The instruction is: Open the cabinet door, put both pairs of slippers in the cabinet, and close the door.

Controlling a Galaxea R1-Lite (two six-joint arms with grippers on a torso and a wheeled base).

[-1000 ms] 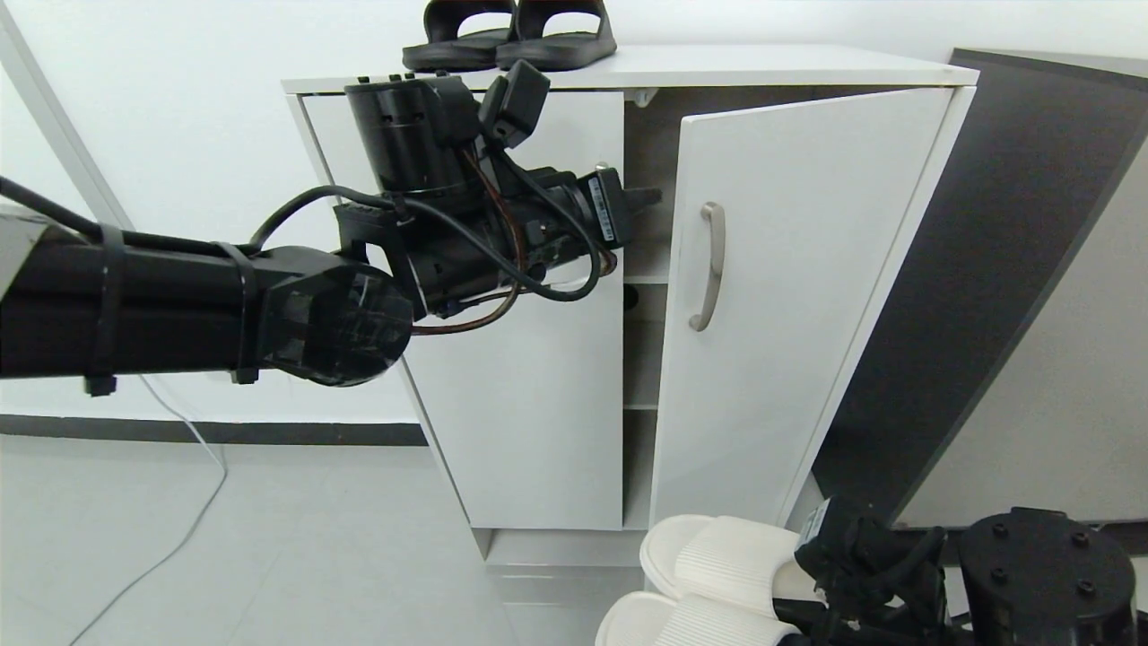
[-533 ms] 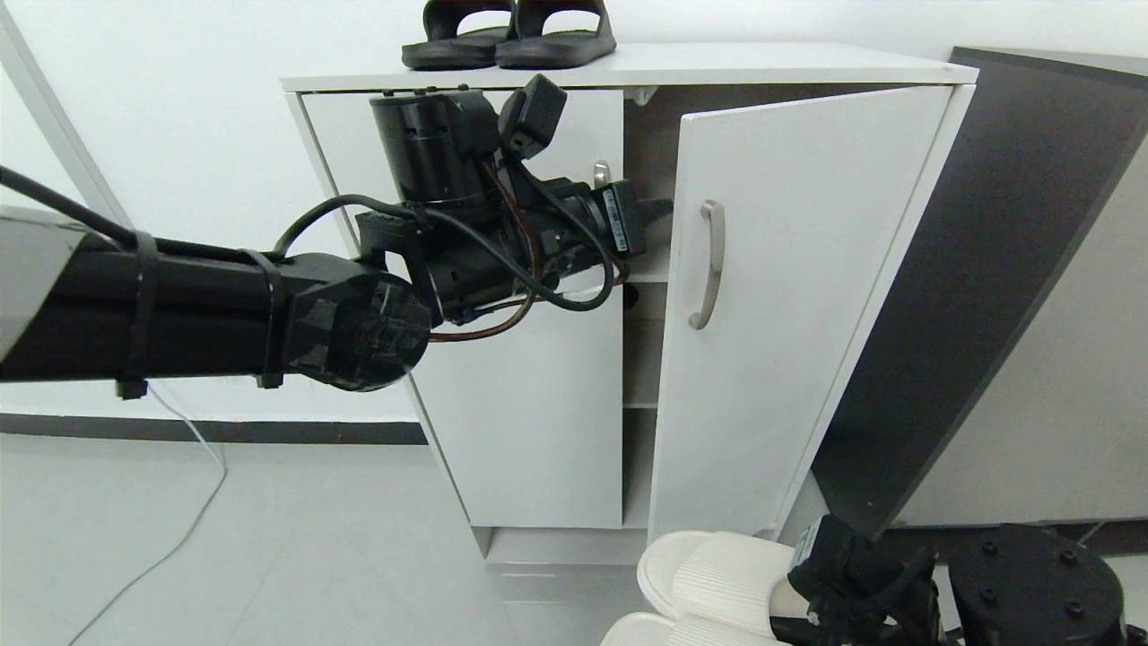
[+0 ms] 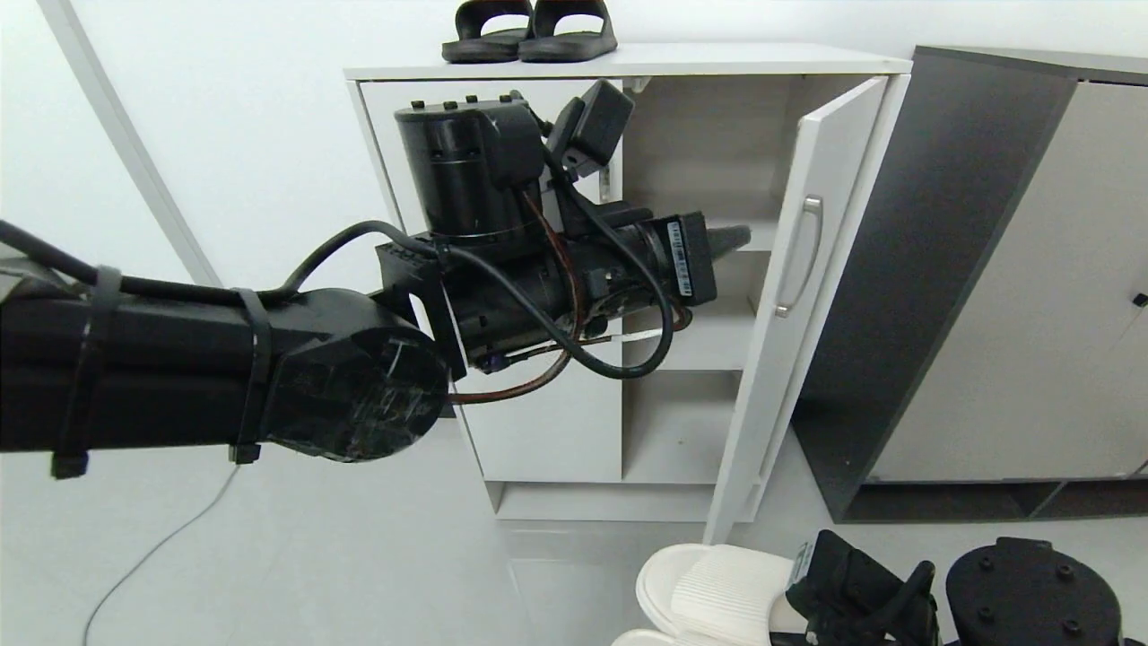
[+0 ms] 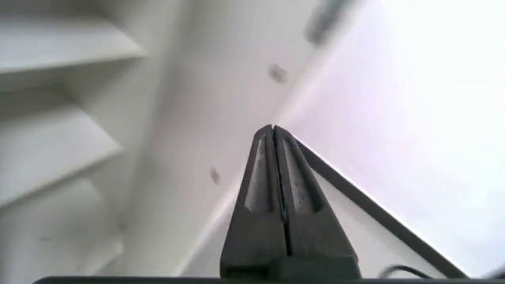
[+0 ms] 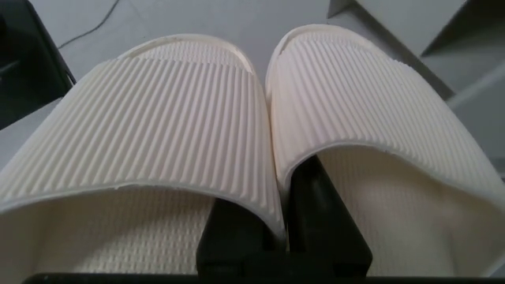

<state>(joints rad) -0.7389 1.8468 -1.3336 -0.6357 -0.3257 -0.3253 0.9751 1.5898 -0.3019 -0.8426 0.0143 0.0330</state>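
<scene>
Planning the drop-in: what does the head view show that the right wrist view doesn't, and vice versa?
Head view: black slippers on the cabinet, its door open, left gripper shut by the shelves. Right wrist view: right gripper pinching the white slippers together, a finger inside each. Both: the white slippers.

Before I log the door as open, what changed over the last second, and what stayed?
The cabinet door swung much wider open, the shut left gripper advancing behind its inner face. The head view itself also shifted. The black slippers stayed on the cabinet top, and the right gripper stayed clamped on the white slippers.
</scene>
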